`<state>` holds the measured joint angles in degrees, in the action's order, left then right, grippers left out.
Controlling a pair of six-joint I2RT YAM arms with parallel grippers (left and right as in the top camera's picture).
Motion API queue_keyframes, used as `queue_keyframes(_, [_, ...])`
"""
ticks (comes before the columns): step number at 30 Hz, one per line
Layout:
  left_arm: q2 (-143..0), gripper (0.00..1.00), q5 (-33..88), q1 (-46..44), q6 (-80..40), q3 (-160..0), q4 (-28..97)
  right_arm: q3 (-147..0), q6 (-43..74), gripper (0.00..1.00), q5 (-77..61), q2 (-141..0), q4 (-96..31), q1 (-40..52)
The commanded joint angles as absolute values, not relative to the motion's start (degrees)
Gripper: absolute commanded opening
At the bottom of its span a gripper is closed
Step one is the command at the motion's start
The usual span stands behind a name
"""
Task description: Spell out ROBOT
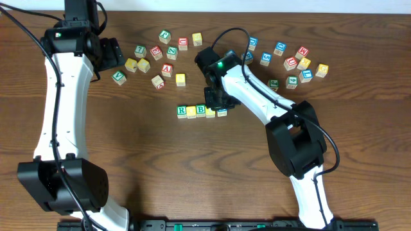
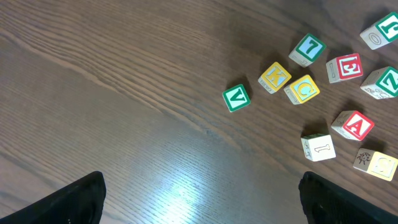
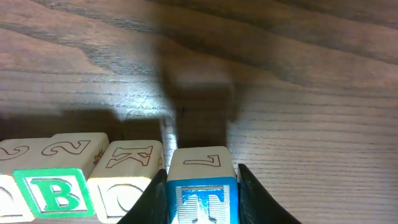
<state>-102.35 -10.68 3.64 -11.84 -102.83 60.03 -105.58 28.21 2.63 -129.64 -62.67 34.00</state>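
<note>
A row of letter blocks lies mid-table: a green R block (image 1: 182, 111), a yellow block (image 1: 191, 111), a green B block (image 1: 201, 110), a yellow O block (image 1: 210, 112) and a blue T block (image 1: 221, 112). My right gripper (image 1: 217, 97) is opening around the blue T block (image 3: 202, 193) at the row's right end, beside the O block (image 3: 121, 186) and the B block (image 3: 55, 190). My left gripper (image 2: 199, 202) is open and empty, hovering over bare wood at the back left (image 1: 109, 54).
Loose letter blocks are scattered at the back: a green V block (image 2: 236, 98), yellow blocks (image 2: 275, 77), a red A block (image 2: 354, 124) and a cluster at the back right (image 1: 295, 63). The right arm's cable loops above the row.
</note>
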Motion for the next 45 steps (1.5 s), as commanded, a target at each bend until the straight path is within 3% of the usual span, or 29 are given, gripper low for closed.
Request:
queue_keyframes(1, [-103.09, 0.98, -11.22, 3.68, -11.7, -102.43, 60.23, -105.12, 29.17, 0.23, 3.55, -130.32, -62.54, 34.61])
queue_keyframes(13, [-103.09, 0.98, -11.22, 3.68, -11.7, -102.43, 60.23, -104.57, 29.15, 0.34, 3.51, -130.32, -61.87, 34.61])
queue_keyframes(21, [-103.09, 0.97, -11.22, 3.68, -11.7, -102.43, 60.23, -105.32, 29.1, 0.32, 3.51, -129.05, -61.71, 34.22])
queue_keyframes(35, [-103.09, 0.98, -10.98, 3.68, -11.73, -102.43, 60.12, -106.06, 26.76, 0.39, 3.53, -113.4, -66.46, 29.52])
queue_keyframes(44, [-103.26, 0.98, 4.36, 3.66, -11.66, -102.41, 62.92, -106.06, 25.87, 0.4, 4.19, -111.66, -70.98, 22.48])
queue_keyframes(45, [-103.42, 0.91, 5.74, 3.57, -11.68, -102.37, 63.11, -106.06, 25.52, 0.4, 4.19, -111.66, -71.02, 21.87])
